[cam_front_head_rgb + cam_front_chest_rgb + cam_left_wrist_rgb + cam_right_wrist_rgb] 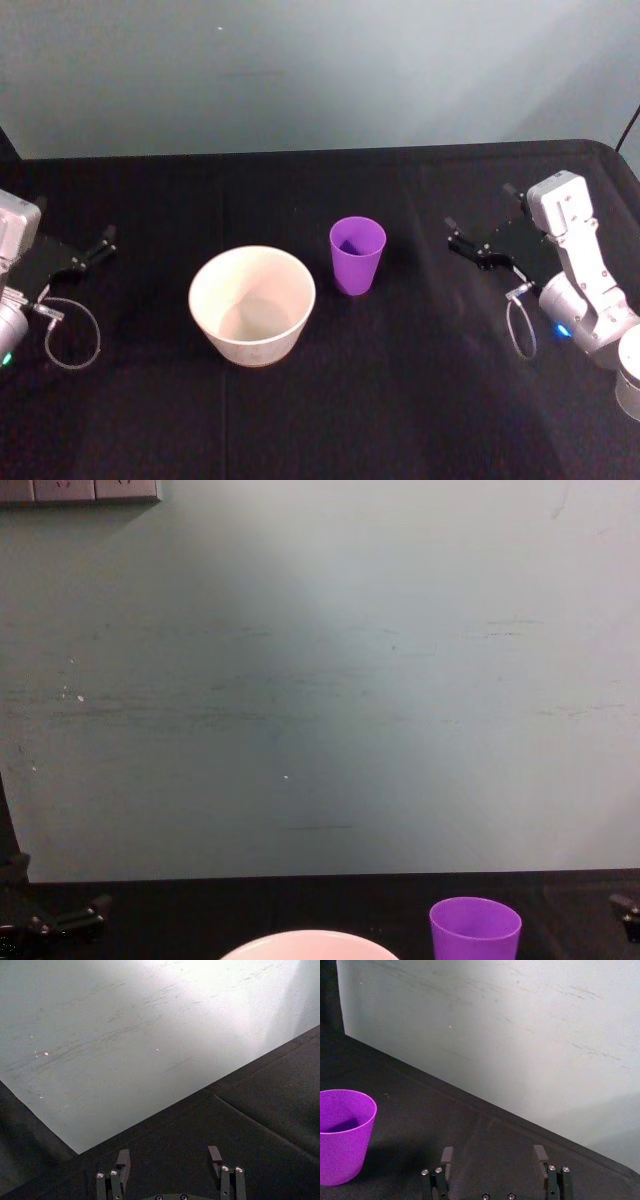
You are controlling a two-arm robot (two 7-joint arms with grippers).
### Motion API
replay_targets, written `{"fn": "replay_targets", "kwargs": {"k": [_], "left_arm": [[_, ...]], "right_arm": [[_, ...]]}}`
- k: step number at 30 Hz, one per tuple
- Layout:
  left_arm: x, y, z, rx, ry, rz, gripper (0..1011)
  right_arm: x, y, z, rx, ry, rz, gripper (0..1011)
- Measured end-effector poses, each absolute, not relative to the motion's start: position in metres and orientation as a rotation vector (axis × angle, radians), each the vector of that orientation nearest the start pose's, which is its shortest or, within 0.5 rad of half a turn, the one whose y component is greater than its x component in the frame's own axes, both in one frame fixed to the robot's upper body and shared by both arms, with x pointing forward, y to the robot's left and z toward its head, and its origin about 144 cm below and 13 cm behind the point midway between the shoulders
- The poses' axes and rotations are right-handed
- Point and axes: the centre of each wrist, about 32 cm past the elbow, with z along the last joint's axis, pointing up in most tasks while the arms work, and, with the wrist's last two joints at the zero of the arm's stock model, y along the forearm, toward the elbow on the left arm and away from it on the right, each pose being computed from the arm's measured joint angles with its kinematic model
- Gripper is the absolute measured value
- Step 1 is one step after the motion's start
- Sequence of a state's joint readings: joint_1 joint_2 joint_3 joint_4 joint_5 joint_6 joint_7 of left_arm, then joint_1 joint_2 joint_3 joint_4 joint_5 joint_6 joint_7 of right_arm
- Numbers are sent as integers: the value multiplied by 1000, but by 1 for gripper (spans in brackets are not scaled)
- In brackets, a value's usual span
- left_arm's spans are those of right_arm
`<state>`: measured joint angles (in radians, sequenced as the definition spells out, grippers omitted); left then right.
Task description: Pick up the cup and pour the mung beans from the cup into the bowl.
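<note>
Right gripper (pixel 478 212): positioned low over the black table (pixel 400 400) at the robot's right. Its jaws stand wide apart with nothing between them; the right wrist view (pixel 493 1155) confirms the gap between the two fingers.

Cup (pixel 357 255): stands upright on the table, to the left of the right gripper and well apart from it. In the right wrist view the cup (pixel 342 1135) sits ahead of the fingers and off to one side, clear of both. In the chest view its rim (pixel 475 930) rises at the lower edge.

Darker patch (pixel 347 244): lies low inside the cup. It may be the mung beans or only shadow; the view is too poor to confirm.

Bowl (pixel 252 300): stands upright just beside the cup, on the cup's far side from the right gripper, not touching it. It lies between the two grippers, nearer the left one.

Left gripper (pixel 95 248): parked at the robot's left, low over the table, apart from the bowl. Jaws spread wide and empty (pixel 169 1156).
</note>
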<state>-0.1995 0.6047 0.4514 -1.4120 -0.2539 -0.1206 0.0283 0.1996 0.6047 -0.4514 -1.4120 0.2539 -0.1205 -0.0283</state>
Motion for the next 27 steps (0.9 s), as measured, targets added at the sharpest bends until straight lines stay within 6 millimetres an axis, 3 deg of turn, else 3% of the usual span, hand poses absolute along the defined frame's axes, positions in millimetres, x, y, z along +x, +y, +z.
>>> {"fn": "replay_targets", "kwargs": {"k": [27], "left_arm": [[489, 310, 1140, 304, -285, 1248, 1012]], "right_arm": [[489, -310, 1140, -304, -285, -1248, 1003]]}}
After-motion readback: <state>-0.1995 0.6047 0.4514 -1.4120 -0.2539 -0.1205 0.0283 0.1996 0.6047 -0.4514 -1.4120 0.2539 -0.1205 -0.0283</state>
